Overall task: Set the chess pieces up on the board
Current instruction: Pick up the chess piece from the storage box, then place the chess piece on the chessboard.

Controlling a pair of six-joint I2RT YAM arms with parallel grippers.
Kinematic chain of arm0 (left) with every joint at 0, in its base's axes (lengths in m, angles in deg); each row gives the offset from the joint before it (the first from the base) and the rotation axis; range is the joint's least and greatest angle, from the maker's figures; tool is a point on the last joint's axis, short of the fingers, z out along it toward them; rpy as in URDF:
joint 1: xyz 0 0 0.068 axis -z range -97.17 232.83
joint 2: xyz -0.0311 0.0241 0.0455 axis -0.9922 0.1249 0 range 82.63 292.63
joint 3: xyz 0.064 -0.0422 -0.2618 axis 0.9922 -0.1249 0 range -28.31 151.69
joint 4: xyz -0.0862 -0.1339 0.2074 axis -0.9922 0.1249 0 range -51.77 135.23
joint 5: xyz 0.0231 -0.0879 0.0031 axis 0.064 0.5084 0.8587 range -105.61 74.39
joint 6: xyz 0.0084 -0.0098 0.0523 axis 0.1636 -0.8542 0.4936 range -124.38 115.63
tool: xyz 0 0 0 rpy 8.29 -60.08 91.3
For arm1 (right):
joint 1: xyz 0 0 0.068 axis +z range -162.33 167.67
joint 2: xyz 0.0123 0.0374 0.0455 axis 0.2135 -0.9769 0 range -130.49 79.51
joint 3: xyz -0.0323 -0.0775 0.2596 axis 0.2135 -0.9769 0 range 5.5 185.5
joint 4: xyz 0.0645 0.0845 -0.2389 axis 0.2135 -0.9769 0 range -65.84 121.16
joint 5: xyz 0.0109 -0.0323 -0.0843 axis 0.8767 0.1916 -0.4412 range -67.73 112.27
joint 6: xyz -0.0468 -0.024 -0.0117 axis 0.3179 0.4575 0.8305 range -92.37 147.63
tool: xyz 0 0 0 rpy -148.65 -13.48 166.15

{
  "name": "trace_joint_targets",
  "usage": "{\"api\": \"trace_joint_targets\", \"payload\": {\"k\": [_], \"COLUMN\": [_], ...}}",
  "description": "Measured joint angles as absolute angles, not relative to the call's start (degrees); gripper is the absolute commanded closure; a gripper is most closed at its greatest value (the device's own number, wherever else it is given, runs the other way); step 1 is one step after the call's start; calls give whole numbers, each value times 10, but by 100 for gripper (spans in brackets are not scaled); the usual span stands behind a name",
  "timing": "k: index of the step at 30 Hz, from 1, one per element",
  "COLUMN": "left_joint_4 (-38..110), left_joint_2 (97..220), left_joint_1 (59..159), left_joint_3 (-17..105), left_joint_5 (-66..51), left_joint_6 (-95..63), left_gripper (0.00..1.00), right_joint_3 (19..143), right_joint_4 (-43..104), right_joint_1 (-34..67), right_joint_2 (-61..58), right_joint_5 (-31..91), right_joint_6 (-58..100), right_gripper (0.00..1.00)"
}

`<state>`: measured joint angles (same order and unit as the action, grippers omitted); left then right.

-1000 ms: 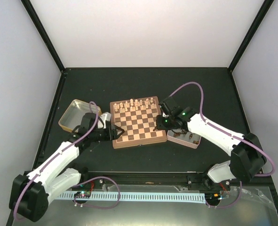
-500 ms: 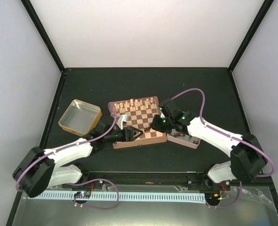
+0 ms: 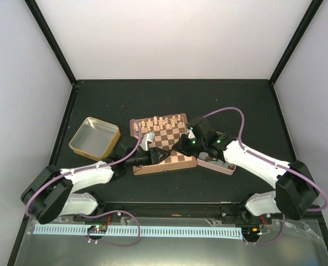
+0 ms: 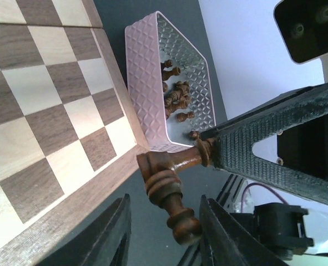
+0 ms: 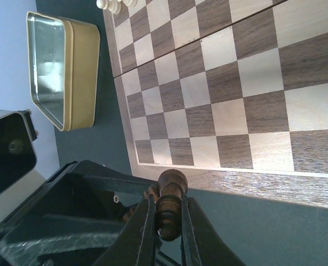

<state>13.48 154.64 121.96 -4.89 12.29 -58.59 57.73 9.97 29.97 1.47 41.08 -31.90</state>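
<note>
The board (image 3: 159, 134) lies mid-table, with cream chess pieces (image 3: 158, 122) on its far rows. My right gripper (image 3: 181, 148) is at the board's near right corner, shut on a dark brown piece (image 5: 171, 204). My left gripper (image 3: 162, 157) reaches across the near border to meet it, with its jaws open. In the left wrist view the left gripper (image 4: 164, 233) has a dark piece (image 4: 173, 202) between its fingers. That piece seems to be the one held at the right gripper's finger. More dark pieces (image 4: 175, 97) lie in the pink tray (image 4: 147, 72).
The pink-rimmed tray (image 3: 219, 166) sits against the board's right side, partly under my right arm. The yellow-rimmed tin (image 3: 94, 136) stands left of the board and also shows in the right wrist view (image 5: 80, 66). Black frame posts rise at the table's far corners.
My left arm has swung right along the board's near edge until its open jaws meet the right gripper. My right gripper has shifted slightly left with the dark piece.
</note>
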Motion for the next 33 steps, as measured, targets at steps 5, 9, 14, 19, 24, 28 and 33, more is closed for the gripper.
{"api": "trace_joint_targets", "payload": {"k": [5, 9, 14, 19, 24, 28, 33], "left_joint_4": [132, 157, 283, 516, 699, 800, 873], "left_joint_2": [1552, 1548, 1525, 1516, 1556, 1614, 1676], "left_joint_1": [1220, 1221, 1221, 1218, 1197, 1173, 1155], "left_joint_3": [-49, -43, -7, 84, 155, 191, 238], "left_joint_5": [122, 111, 79, 3, -46, -69, -86], "left_joint_6": [-589, -577, -536, -461, -381, -331, -291], "left_gripper": [94, 98, 98, 98, 98, 99, 98], "right_joint_3": [577, 576, 580, 600, 602, 599, 585], "right_joint_4": [104, 103, 67, 6, -24, -27, -26], "right_joint_1": [301, 303, 308, 308, 313, 318, 320], "right_joint_2": [15, 15, 14, 9, 9, 10, 11], "right_joint_5": [416, 407, 354, 262, 196, 170, 157], "right_joint_6": [-324, -320, -285, -234, -199, -185, -172], "right_gripper": [99, 99, 99, 99, 99, 99, 98]}}
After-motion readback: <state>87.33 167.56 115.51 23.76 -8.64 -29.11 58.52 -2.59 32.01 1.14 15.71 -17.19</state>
